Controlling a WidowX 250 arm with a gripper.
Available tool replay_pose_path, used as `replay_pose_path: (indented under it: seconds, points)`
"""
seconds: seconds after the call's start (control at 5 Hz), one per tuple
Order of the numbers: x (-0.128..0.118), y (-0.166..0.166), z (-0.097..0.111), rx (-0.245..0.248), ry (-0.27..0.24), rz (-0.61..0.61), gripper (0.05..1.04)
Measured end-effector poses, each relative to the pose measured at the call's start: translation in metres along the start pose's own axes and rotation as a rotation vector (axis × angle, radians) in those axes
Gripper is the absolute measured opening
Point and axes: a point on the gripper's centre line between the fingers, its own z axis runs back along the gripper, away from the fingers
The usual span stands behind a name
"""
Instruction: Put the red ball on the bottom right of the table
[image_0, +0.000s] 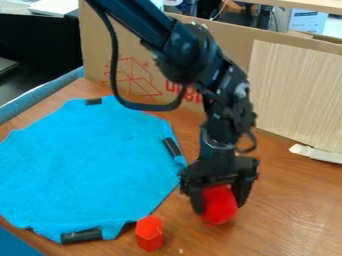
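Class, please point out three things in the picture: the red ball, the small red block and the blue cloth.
Red ball (220, 206): camera view, on its middle, below the gripper's body.
Small red block (149, 234): camera view, on its side.
Blue cloth (87, 165): camera view, on its bare middle.

Subject: red ball (219, 205), solid bright red, rounded, reading slightly taller than wide from this side. Position: lower part of the frame, right of centre, short of the lower right corner. State: gripped between the two fingers of my black claw (219, 208), one at each side; upper part partly covered, lower part exposed. Underside contact with the table unclear. Table (290, 212): brown, wood-grained, flat surface, spanning the lower right of the frame and continuing leftward, with light glossy patches.
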Motion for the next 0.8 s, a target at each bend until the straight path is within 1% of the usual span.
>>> replay_pose_path:
  seconds: [0.2, 0.4, 0.6, 0.8]
  points:
    - [0.013, 0.000, 0.026, -0.065, 0.037, 0.010, 1.001]
    - [0.028, 0.002, 0.066, -0.148, 0.086, 0.031, 1.000]
    - [0.042, 0.023, 0.092, -0.165, 0.104, 0.000, 1.000]
    - [0.064, 0.069, 0.125, -0.166, 0.043, 0.012, 1.000]
